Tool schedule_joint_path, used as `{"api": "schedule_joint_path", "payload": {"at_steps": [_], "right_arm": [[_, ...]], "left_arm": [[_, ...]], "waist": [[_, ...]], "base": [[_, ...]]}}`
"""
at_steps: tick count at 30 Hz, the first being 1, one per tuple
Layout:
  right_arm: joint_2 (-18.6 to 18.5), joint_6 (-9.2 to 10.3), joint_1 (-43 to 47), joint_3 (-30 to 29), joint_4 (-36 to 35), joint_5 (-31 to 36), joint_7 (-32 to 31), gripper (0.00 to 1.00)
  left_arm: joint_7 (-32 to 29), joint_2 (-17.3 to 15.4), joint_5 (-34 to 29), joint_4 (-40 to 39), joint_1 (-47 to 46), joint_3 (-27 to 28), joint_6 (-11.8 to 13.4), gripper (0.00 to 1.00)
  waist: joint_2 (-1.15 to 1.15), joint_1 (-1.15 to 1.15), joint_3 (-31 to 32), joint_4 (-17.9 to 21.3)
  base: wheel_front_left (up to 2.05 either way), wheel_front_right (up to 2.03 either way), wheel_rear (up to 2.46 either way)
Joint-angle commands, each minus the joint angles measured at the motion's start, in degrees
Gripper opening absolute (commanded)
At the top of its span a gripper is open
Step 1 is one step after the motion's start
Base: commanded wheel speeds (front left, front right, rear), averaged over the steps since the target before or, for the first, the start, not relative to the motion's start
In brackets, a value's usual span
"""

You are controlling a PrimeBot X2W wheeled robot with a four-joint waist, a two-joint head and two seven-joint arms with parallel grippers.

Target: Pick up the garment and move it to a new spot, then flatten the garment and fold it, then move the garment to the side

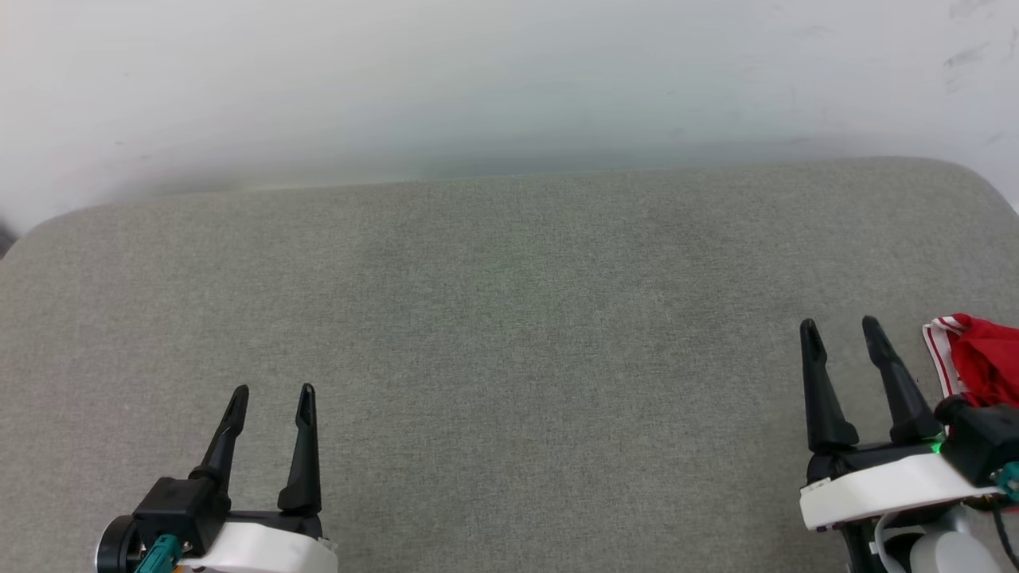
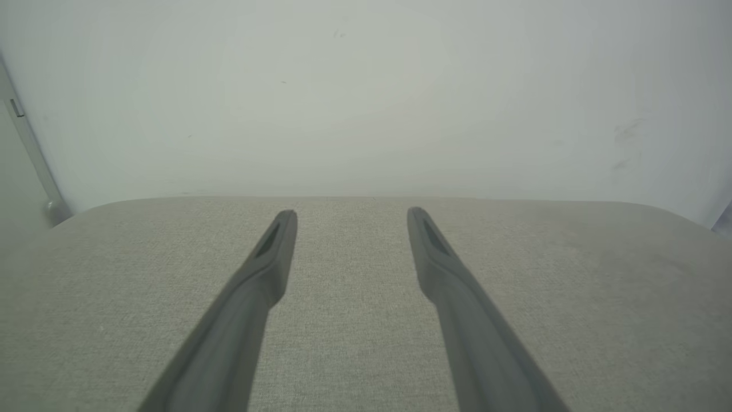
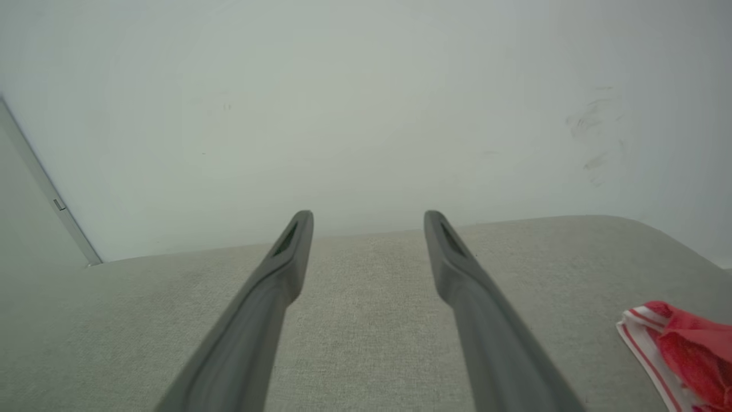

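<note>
Garment: red garment (image 1: 983,358), bunched on the bench (image 1: 509,302), just beside the right pincer (image 1: 840,323) on its outer side, not touching it.
Right pincer: spread, holding nothing.
Left pincer (image 1: 272,391): spread and empty, well apart from the right pincer, on the side away from the garment.
Handling: I judge it light, soft and floppy, so it will sag when lifted. I'd pinch the striped trim nearest the right pincer.
Views: the right wrist shows the trim lying flat. The head view cuts the garment off. The left wrist looks across the bench to the wall.

Head looks down; wrists, nearly level, share the grey surface (image 2: 600,320).
</note>
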State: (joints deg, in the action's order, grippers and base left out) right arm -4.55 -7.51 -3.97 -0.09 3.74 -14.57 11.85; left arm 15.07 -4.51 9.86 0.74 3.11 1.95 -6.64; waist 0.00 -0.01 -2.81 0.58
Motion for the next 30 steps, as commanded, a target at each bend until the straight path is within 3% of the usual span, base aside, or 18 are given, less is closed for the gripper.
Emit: {"api": "schedule_joint_path", "payload": {"at_steps": [1, 17, 30], "right_arm": [[0.62, 0.04, 0.91, 0.18, 0.38, 0.37, 0.62, 1.00], [1.71, 0.04, 1.04, 0.81, 2.80, 4.30, 2.30, 1.00], [1.78, 0.04, 1.48, 1.26, 3.08, 3.57, 2.72, 1.00]], "left_arm": [[0.13, 0.28, 0.38, -0.04, 0.34, -0.16, -0.35, 1.00], [0.13, 0.45, -0.85, -1.58, 1.12, -1.23, -0.78, 1.00], [0.13, 0.55, 0.59, -2.53, 1.15, -1.43, -0.82, 1.00]], "waist": [[0.00, 0.01, 0.05, -0.05], [0.00, 0.01, 0.02, -0.17], [0.00, 0.01, -0.11, -0.21]], "base": [[0.00, 0.00, 0.00], [0.00, 0.00, 0.00], [0.00, 0.00, 0.00]]}}
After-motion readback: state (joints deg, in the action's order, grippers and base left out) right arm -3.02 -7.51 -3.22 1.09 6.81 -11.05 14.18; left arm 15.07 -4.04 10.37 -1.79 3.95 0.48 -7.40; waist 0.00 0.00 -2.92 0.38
